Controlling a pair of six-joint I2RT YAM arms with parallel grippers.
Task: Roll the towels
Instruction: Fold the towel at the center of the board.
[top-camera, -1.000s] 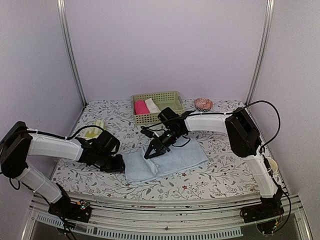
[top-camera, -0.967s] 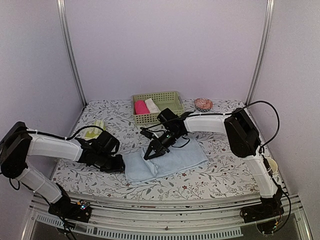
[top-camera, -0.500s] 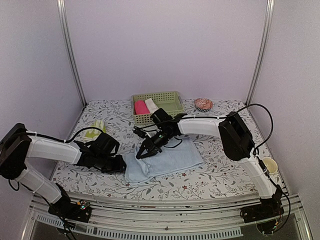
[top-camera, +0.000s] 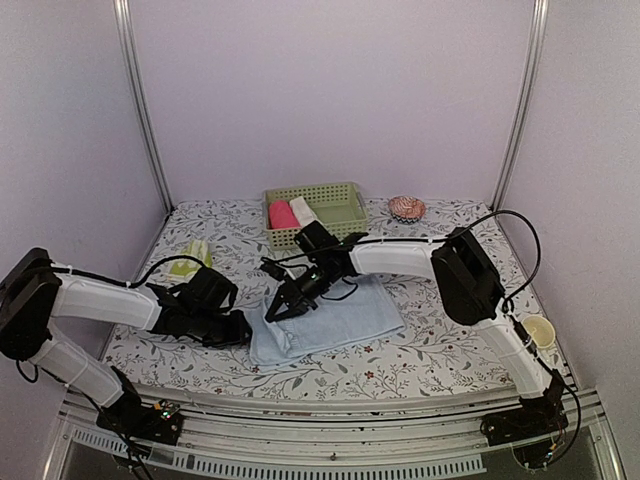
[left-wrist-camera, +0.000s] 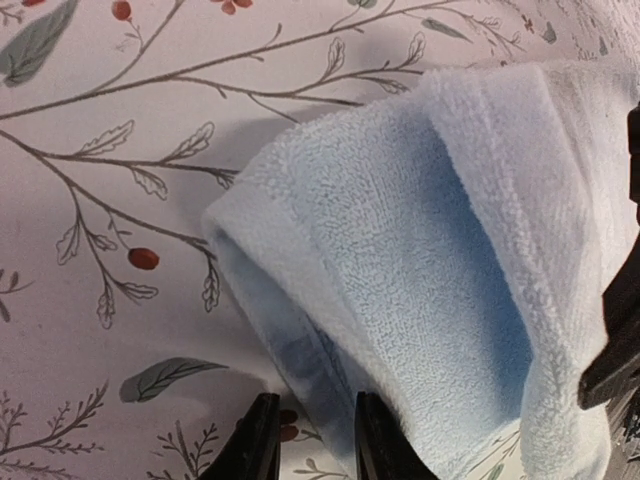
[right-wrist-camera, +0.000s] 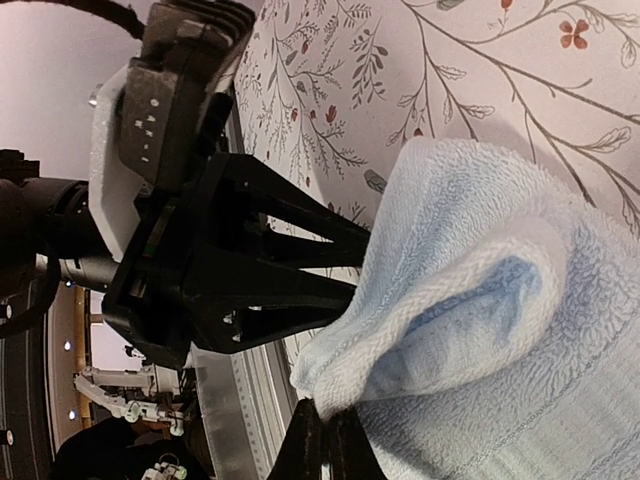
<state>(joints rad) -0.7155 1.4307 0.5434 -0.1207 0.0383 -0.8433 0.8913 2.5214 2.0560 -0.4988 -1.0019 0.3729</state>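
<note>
Right end effector (right-wrist-camera: 322, 445): closed, pinching a lifted edge of the light blue towel (right-wrist-camera: 500, 330) at its left end.
Left end effector (left-wrist-camera: 312, 450): jaws partly apart, astride the same folded corner; the wrist view does not show whether they press the cloth.
Governing relation: both end effectors meet at the towel's left short end. The rest of the cloth lies to their right, its long axis running left to right across the counter (top-camera: 450, 350), so a roll would probably travel rightward.
Nearer arm: the left; the right arm reaches over the towel from the far side.
Second towel: the yellow-green towel (top-camera: 188, 258) lies well apart at the far left, untouched.
Surface: floral-printed cover. At the back, a green basket (top-camera: 315, 188) holds a pink roll (top-camera: 282, 214) and a cream-white roll (top-camera: 304, 210).
Room: plain pale lilac walls.
</note>
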